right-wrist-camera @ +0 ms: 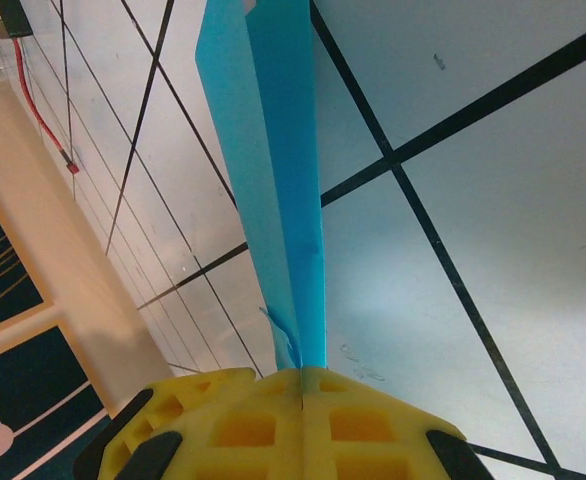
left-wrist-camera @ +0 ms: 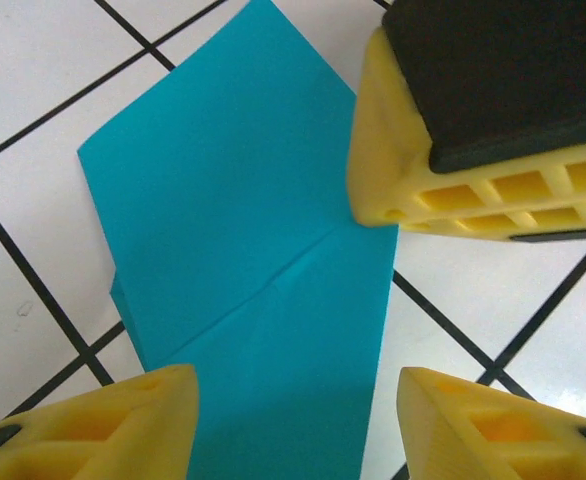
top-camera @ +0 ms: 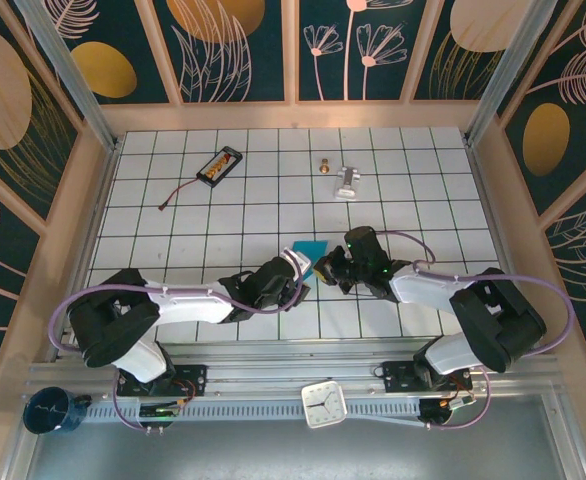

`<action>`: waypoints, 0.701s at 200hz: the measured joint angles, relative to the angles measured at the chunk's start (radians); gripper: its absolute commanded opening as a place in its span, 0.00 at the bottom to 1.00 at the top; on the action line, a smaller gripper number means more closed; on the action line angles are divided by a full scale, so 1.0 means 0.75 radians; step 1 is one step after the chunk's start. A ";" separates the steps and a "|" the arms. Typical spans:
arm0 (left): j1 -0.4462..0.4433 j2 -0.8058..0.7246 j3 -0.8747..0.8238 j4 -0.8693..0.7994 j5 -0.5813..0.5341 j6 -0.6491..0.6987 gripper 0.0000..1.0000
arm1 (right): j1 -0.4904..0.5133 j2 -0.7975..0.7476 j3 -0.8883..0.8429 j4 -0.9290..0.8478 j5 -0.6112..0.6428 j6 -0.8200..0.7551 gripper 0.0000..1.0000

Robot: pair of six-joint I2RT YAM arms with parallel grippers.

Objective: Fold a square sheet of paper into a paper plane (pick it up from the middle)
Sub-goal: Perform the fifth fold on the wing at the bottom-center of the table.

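Right gripper (right-wrist-camera: 303,385): jaws together, clamped on one edge of the sheet of paper (right-wrist-camera: 273,180). At least two teal layers run away from the pinch, so it is already partly folded. In the left wrist view its yellow fingers (left-wrist-camera: 423,170) sit at the paper's right edge, where a crease ends.

Left gripper (left-wrist-camera: 293,400): jaws apart, one on each side of the paper's near end, holding nothing. Can't tell whether the tips touch the sheet or hang just above it.

The paper looks held up off the table (top-camera: 423,200) with a pointed far end and a diagonal crease across its near half. It sits about mid-width, nearer the near edge than the far one, between the two grippers.

Step, my read: mid-fold, plane not finished. The right side anchors the folded edge while the left is free to regrip or press.

Next move likely calls for the left jaws to come down on a flap or the crease. The layers must stay lined up and the sheet must not drag out of the right pinch. Thin paper, so skew or crumpling is the risk.

Containers: none that I can make out, nothing held inside anything. Loose items: battery pack (top-camera: 220,165) toward the far-left corner, silver metal piece (top-camera: 347,181) near the far edge, both well apart from the paper.
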 measured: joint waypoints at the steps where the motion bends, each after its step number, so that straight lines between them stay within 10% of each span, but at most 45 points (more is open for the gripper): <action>1: 0.000 0.001 0.000 0.001 -0.001 0.000 0.53 | 0.000 0.000 0.000 0.001 0.000 0.002 0.00; 140: -0.006 0.053 0.023 0.023 -0.019 0.039 0.26 | 0.000 0.011 -0.003 0.027 -0.023 0.016 0.00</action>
